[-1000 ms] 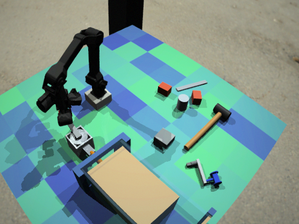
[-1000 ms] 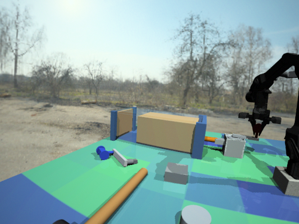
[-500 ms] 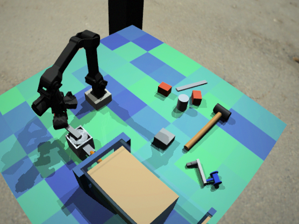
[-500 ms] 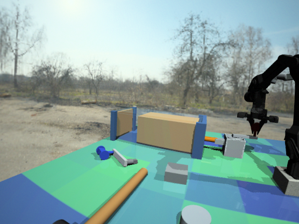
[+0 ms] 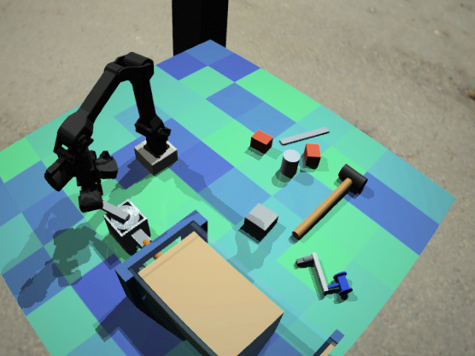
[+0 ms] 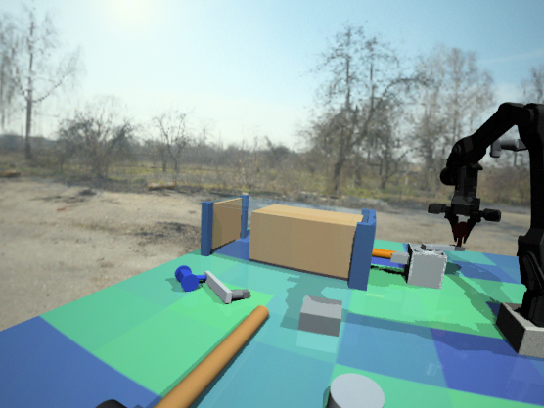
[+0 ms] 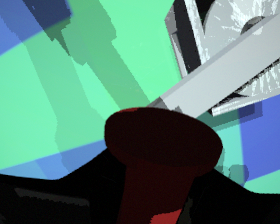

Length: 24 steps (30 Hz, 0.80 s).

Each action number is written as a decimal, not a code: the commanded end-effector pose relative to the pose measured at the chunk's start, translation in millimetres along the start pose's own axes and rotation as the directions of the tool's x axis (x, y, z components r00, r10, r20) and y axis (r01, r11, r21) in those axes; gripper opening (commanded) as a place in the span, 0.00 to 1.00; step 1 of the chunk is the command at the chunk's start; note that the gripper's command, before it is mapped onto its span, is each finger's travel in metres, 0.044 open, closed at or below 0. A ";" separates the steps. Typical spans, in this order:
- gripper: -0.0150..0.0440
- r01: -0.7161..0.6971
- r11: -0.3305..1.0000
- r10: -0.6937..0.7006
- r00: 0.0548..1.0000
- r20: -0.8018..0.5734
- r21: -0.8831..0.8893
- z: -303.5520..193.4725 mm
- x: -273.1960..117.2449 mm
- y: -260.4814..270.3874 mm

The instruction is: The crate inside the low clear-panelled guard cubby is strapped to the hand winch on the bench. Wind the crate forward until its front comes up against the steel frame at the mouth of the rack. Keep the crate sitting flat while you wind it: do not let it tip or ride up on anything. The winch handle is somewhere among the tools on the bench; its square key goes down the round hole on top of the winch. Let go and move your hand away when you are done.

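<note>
My gripper (image 5: pixel 90 190) (image 6: pixel 461 236) (image 7: pixel 146 140) is shut on the dark red knob of the winch handle (image 5: pixel 115 211) (image 6: pixel 440 247) (image 7: pixel 215 70). The handle's flat grey arm lies level across the top of the winch (image 5: pixel 134 218) (image 6: pixel 427 271) (image 7: pixel 225 25); its key is hidden. An orange strap (image 5: pixel 146 242) (image 6: pixel 383 252) runs from the winch towards the crate. The tan crate (image 5: pixel 209 295) (image 6: pixel 303 243) sits flat, its front close behind the blue mouth frame (image 5: pixel 170 235) (image 6: pixel 364 255). I cannot tell whether they touch.
A crank with a blue knob (image 5: pixel 319 274) (image 6: pixel 218 287), a mallet (image 5: pixel 322 207) (image 6: pixel 220 353) and a grey block (image 5: pixel 260 218) (image 6: pixel 320 314) lie beside the rack. A grey cylinder (image 5: pixel 290 163) (image 6: pixel 357 392), two red blocks (image 5: pixel 261 141) (image 5: pixel 312 154) and a flat bar (image 5: pixel 304 136) are farther off.
</note>
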<state>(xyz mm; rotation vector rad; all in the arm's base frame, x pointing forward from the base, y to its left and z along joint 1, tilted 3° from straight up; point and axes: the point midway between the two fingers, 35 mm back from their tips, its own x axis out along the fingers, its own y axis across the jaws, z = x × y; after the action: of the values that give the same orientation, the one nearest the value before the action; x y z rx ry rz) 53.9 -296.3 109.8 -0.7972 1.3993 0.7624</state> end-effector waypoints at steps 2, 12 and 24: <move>0.25 0.038 0.999 -0.038 0.999 -0.022 -0.004 -11.2 -3.1 -18.3; 0.25 0.039 0.999 -0.039 0.999 -0.022 -0.004 -16.7 -3.9 -30.2; 0.25 0.040 0.999 -0.040 0.999 -0.023 -0.004 -19.9 -4.6 -40.1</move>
<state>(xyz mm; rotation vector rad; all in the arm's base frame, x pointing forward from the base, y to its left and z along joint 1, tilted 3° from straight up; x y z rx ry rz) 59.9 -313.1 110.7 -0.7594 1.4147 0.7807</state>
